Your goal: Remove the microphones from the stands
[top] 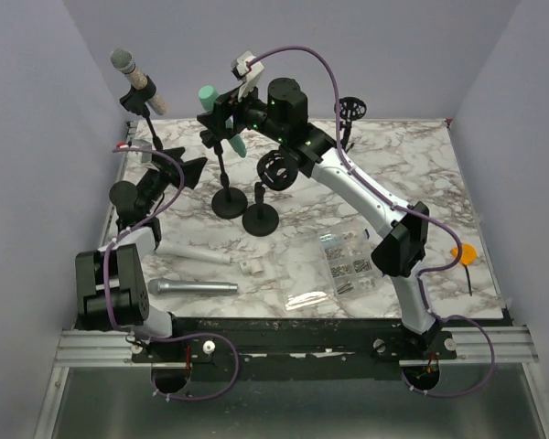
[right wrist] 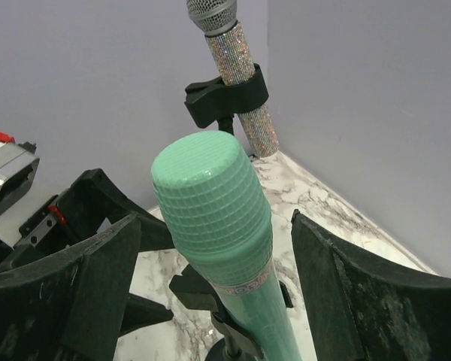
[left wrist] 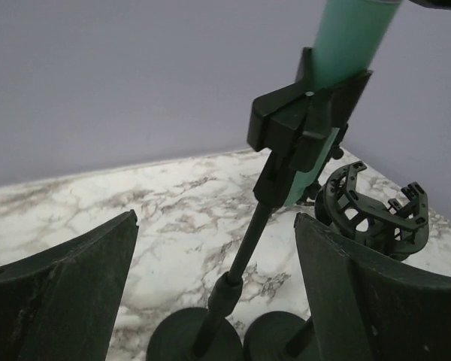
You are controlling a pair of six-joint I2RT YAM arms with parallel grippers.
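Note:
A mint-green microphone (top: 207, 94) sits tilted in the clip of a black stand (top: 229, 203) at the back middle of the table. My right gripper (top: 221, 122) is open, with its fingers on either side of the microphone just below the head. In the right wrist view the microphone (right wrist: 218, 218) stands between the fingers (right wrist: 353, 286), with gaps on both sides. My left gripper (top: 190, 170) is open and empty, low and left of the stand's pole. In the left wrist view the pole (left wrist: 244, 248) and clip (left wrist: 301, 113) lie ahead between the fingers (left wrist: 60, 293).
A glitter microphone (top: 133, 73) sits on a second stand at the back left. A shock-mount stand (top: 260, 219) is right beside the green microphone's base. A silver microphone (top: 192, 287), a white tube (top: 197, 253) and bags of small parts (top: 348, 261) lie nearer the front.

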